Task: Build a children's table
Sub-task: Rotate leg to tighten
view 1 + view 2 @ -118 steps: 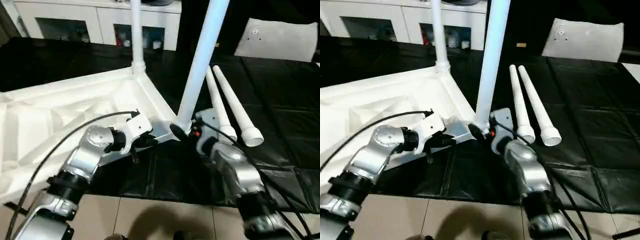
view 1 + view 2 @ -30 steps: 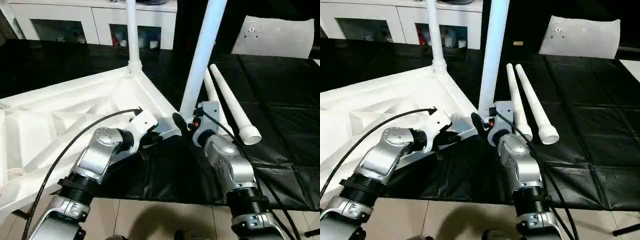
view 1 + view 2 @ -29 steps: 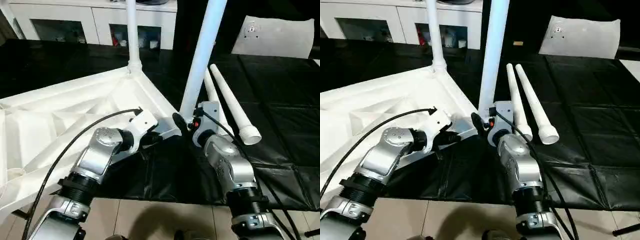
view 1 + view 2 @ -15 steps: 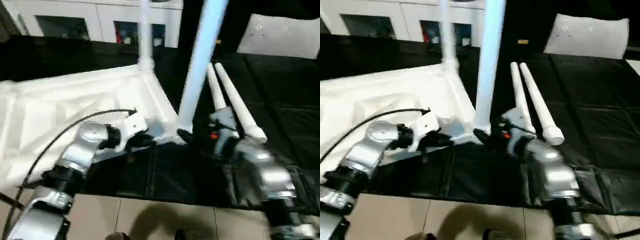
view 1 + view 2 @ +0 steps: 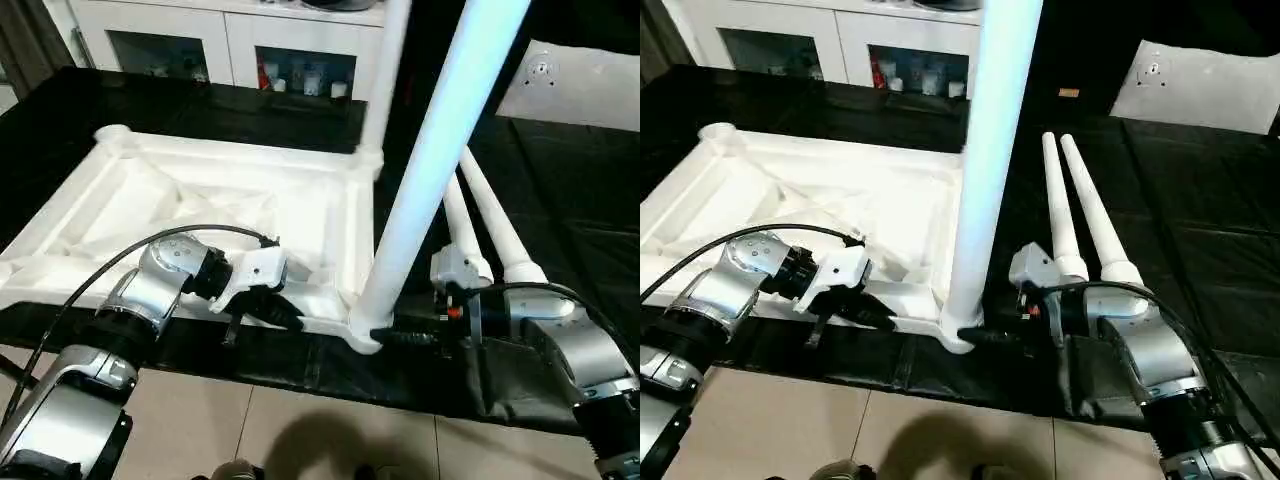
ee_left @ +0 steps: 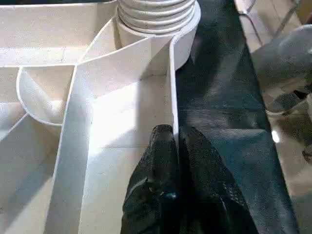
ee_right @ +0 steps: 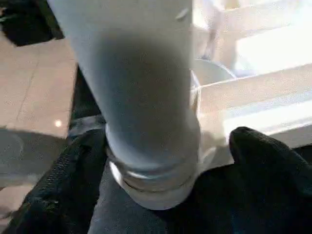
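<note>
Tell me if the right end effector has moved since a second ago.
Yes: the right end effector moved a little, staying to the right of the standing leg's base, beside the loose legs.

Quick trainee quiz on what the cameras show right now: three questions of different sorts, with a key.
1. True or false: two loose legs lie side by side on the black mat.
2. The left pincer is shut on: A) the tabletop's rim; B) a loose leg; C) a cable.
3. Fill in: the right pincer stands open around the base of the ___ standing leg (near or far).

Key: 1 true; 2 A; 3 near, the near leg, not the far leg.
</note>
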Robot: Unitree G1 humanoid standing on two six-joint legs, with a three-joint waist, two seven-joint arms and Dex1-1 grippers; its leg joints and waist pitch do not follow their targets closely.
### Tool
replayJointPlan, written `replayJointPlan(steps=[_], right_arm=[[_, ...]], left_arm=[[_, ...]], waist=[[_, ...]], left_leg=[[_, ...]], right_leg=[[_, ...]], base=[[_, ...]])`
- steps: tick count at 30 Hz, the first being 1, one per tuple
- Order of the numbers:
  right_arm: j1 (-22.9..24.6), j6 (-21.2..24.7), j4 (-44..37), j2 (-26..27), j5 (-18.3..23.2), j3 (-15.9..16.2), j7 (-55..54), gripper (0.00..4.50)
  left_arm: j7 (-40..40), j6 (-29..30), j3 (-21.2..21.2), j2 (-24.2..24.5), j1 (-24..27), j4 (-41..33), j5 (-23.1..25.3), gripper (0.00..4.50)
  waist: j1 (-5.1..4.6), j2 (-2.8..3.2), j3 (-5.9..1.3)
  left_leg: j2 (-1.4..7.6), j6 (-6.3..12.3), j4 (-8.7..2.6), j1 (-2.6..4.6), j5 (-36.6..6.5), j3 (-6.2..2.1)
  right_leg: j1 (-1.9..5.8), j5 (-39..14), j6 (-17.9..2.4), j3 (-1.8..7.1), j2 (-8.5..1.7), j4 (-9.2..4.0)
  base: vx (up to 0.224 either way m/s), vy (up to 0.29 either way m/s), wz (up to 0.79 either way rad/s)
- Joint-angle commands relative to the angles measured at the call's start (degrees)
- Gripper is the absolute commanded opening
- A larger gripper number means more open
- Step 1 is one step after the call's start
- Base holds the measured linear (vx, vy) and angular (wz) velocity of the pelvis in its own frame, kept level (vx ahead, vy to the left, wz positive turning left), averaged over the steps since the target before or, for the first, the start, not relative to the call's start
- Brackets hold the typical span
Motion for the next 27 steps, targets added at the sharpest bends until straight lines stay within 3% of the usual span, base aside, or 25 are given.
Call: replayJointPlan(steps=[1,11,18,23,24,25,27], right_arm=[[-1.2,-0.7,0.5,-0.7,-0.3,0.7,1.0,3.81],[-2.7,-3.1,2.8,0.8,-1.5,2.4,2.4,2.93],[-2.9,-3.6,3.4,1.5,-1.2,2.6,2.5,2.73],[-0.8,0.8,0.5,5.0,1.8,0.6,-2.1,2.72],[-0.3,1.7,0.1,6.5,1.9,-0.1,-4.9,2.72],[0.1,2.0,0.1,7.8,1.7,-0.6,-7.4,2.72],[1.1,2.4,0.0,10.8,0.9,-1.4,-13.0,2.72]], left_arm=[[-2.8,-2.4,-1.4,-0.8,-1.7,-0.3,0.4,0.00],[-4.0,-5.7,-2.3,-1.8,-3.5,3.5,1.0,0.00],[-3.9,-7.1,-2.1,-2.3,-4.1,5.4,1.6,0.00],[2.2,-2.4,0.9,-2.7,-2.8,3.9,0.1,0.00],[3.9,-0.9,1.6,-2.9,-2.2,2.7,-0.3,0.00],[5.6,0.6,2.3,-3.2,-1.6,1.7,-0.6,0.00],[9.7,4.0,3.7,-3.9,0.0,-0.9,-1.0,0.00]], waist=[[-0.01,0.25,-3.93],[0.40,0.37,-4.14],[0.61,0.31,-3.98],[0.49,0.36,-3.96],[0.46,0.73,-3.88],[0.23,0.50,-3.84],[-0.15,0.63,-3.78]], left_leg=[[2.68,2.15,-3.96,0.90,-14.4,-0.28],[2.68,2.60,-3.77,0.77,-12.7,-0.18],[2.85,1.85,-3.90,0.95,-14.2,-0.18],[2.90,1.51,-3.99,0.88,-14.1,-0.18],[3.02,1.02,-4.16,0.87,-14.2,-0.29],[2.92,0.61,-4.24,0.81,-14.8,-0.37],[2.78,0.10,-4.34,0.89,-15.6,-0.49]], right_leg=[[3.11,-15.7,-13.0,2.35,-3.62,-4.03],[3.30,-11.1,-14.3,2.23,-3.60,-3.57],[3.27,-14.5,-13.7,1.98,-3.79,-3.89],[3.30,-14.3,-13.7,1.90,-3.76,-3.82],[3.26,-14.2,-13.6,1.94,-3.76,-3.83],[3.30,-15.0,-13.4,1.91,-3.81,-3.81],[3.14,-16.6,-12.8,1.86,-3.81,-4.12]], base=[[0.000,0.000,0.00],[0.000,0.000,0.00],[0.000,0.000,0.00],[0.000,0.000,0.00],[0.000,0.000,0.00],[0.000,0.000,0.00],[0.000,0.000,0.00]])
